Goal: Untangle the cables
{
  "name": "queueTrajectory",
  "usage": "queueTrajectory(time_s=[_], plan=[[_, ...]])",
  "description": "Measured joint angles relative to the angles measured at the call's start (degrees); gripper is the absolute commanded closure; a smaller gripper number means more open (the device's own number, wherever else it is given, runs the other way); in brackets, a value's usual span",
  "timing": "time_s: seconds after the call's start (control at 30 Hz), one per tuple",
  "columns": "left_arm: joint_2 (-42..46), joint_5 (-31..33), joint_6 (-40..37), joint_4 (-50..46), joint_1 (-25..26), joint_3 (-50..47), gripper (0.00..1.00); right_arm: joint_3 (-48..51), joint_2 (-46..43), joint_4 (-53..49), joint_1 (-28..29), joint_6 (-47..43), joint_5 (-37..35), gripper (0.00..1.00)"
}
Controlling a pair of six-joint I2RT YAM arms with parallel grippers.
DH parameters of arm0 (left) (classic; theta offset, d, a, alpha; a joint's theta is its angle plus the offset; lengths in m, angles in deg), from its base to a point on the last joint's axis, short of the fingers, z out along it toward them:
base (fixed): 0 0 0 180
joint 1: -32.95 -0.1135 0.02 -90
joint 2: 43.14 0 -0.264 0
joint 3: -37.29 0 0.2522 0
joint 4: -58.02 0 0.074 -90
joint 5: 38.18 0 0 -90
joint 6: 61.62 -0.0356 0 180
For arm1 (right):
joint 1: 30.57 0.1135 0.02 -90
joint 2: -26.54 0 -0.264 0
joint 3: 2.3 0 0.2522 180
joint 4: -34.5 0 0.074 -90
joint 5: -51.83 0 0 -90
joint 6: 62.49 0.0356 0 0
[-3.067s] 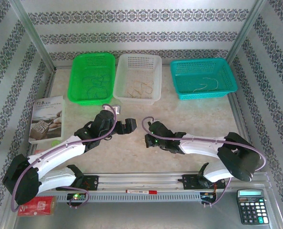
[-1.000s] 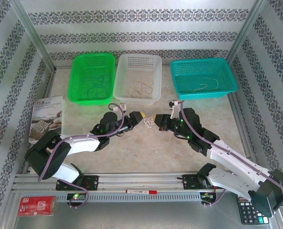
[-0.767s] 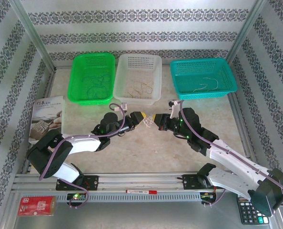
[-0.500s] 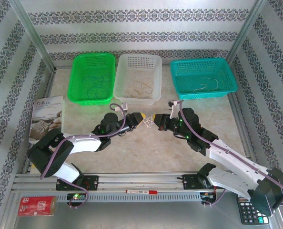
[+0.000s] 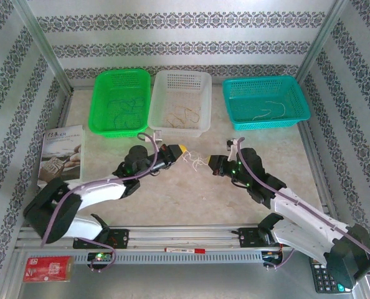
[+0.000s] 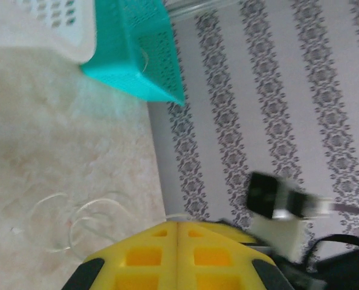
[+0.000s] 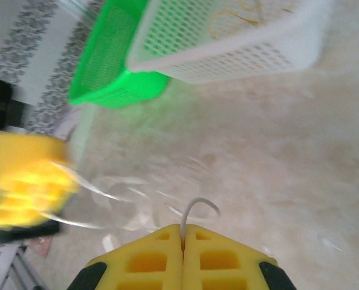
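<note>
**A:** Both hands have drawn apart over the last second, and the left hand (image 5: 184, 149) has gone from partly spread to fully pinched. What's nearest us?

**B:** A calculator (image 5: 329, 269) at the near right and a red packet (image 5: 45, 268) at the near left, both well clear of the work. Farther in, over the middle of the counter (image 5: 191, 199), the cables (image 5: 195, 161) are strung as a pale, wispy bundle between the two hands.

**A:** Who holds what?

**B:** The right hand (image 5: 211, 163) is clamped tight. Its wrist view shows a white strand (image 7: 199, 204) curling out from between the yellow fingers (image 7: 149, 260). The left hand is closed flat too, and strands run to its tip. I judge that it grips the other end, though the wire is too thin to be sure.

**A:** And the lie of it?

**B:** The long axis runs left to right on a slight slant, with the left end farther from the bases and the right end nearer. Each hand sits at its own end, so neither is nearer. The tangle lies rightward of the left hand and leftward of the right.

**A:** So pulling apart along that line?

**B:** Likely. A strand could slip from either pinch.

**A:** Beyond?

**B:** The green basket (image 5: 96, 103), white basket (image 5: 205, 93) and teal basket (image 5: 232, 103) stand along the far edge, each holding loose strands.
</note>
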Motion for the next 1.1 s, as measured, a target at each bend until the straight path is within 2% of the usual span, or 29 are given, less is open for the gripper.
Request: queueTrajectory(time_s=[0.23, 0.33, 0.6, 0.7, 0.97, 1.1], plan=[[12.6, -0.5, -10.4, -18.4, -2.5, 13.6, 1.0, 8.7, 3.1, 0.7, -0.3, 1.7, -1.3, 1.0], [14.2, -1.6, -13.4, -22.3, -3.2, 18.6, 1.0, 10.7, 5.2, 1.1, 0.2, 2.3, -2.1, 1.0], [14.2, -3.3, -17.8, -31.1, -5.4, 24.8, 1.0, 11.3, 8.2, 2.8, 1.0, 2.8, -4.6, 1.0], [14.4, -3.9, -19.1, -34.7, -8.1, 27.3, 1.0, 11.6, 8.2, 2.8, 1.0, 2.8, -5.5, 1.0], [18.4, -3.9, -25.9, -47.9, -19.7, 39.3, 1.0, 11.9, 8.6, 2.8, 0.5, 2.8, -6.6, 1.0], [20.6, -3.9, -28.6, -50.3, -22.9, 42.7, 1.0, 12.6, 8.7, 2.7, -0.3, 2.9, -6.8, 1.0]])
